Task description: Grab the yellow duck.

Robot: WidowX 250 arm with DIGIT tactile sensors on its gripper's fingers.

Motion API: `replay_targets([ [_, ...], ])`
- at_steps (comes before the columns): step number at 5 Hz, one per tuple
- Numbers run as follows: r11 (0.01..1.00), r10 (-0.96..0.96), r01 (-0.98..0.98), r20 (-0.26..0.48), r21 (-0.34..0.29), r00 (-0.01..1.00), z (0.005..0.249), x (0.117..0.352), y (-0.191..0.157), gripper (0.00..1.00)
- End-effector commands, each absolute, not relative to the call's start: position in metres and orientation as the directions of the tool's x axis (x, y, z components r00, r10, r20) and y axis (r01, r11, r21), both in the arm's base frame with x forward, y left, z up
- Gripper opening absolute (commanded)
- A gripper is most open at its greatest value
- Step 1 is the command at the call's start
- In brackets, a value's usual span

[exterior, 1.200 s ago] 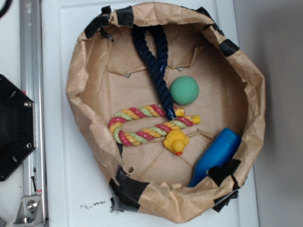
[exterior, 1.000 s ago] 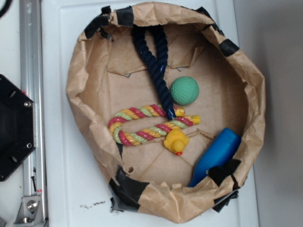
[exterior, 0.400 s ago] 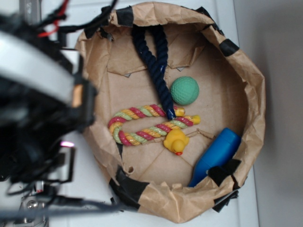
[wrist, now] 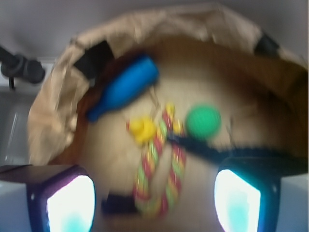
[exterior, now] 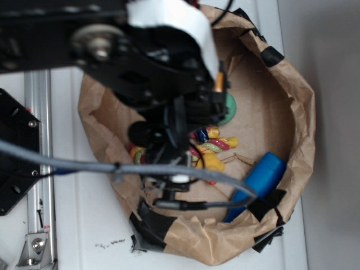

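One paper basin (wrist: 53,116) fills the wrist frame, holding one yellow duck (wrist: 143,129), one green ball (wrist: 203,122), one blue bottle (wrist: 123,92), one striped rope (wrist: 157,179) and one dark rope (wrist: 227,152). The duck, small and glossy yellow though blurred, sits just left of centre in the wrist frame, touching the striped rope's upper end and just below the bottle; in the exterior frame only a patch (exterior: 212,162) shows, mid-frame beneath the arm (exterior: 152,62). The gripper (wrist: 149,203) hangs above the toys with its two fingers (wrist: 67,205) spread wide at the bottom corners, nothing between them.
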State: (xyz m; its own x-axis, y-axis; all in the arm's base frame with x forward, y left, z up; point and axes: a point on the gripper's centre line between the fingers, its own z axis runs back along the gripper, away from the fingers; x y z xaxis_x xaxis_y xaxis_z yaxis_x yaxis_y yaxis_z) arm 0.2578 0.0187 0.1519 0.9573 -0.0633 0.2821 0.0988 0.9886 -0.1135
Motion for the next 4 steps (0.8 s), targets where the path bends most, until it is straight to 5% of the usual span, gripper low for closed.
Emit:
replay_targets([
  [1, 0.979, -0.198, 0.200, 0.307, 0.024, 0.931, 0.114, 0.292, 0.017, 1.00],
  [2, 0.971, -0.222, 0.237, 0.271, -0.026, 0.937, 0.093, 0.296, 0.016, 1.00],
  [4, 0.958, -0.287, 0.281, 0.202, 0.060, 0.936, 0.052, 0.301, 0.007, 1.00],
])
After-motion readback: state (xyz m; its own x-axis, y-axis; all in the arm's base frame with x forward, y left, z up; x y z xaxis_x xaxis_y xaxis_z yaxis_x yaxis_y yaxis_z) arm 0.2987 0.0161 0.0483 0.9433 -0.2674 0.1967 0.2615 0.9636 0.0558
